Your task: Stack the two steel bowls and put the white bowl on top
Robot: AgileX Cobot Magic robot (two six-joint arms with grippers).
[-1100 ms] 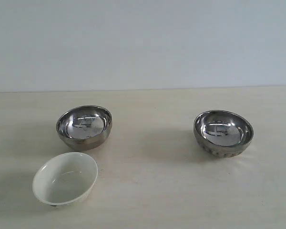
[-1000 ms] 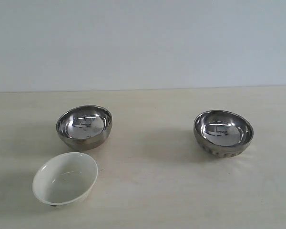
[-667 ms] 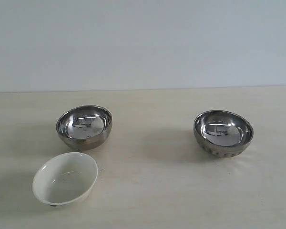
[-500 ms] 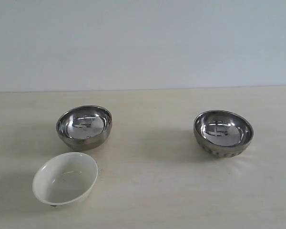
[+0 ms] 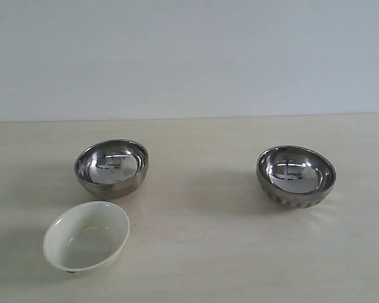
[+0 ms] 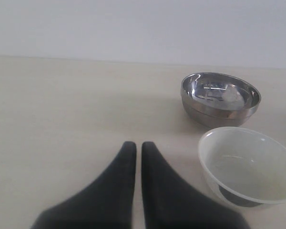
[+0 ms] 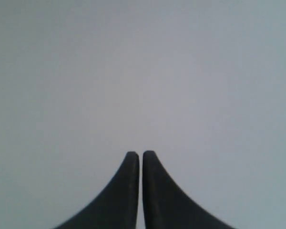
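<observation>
L hand (image 6: 138,145) & R hand (image 7: 140,155) pinched closed, empty. Smooth steel bowl (image 5: 111,165), ribbed steel bowl (image 5: 295,175), white bowl (image 5: 86,236) unstacked on worktop (image 5: 202,246).

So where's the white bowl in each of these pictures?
Exterior view: the white bowl sits low on the left, in front of the smooth steel bowl.
Left wrist view: the white bowl is beside the left pincer, nearer the camera than the smooth steel bowl.
Right wrist view: not in it.
Shared landmark: the smooth steel bowl next to it.
</observation>
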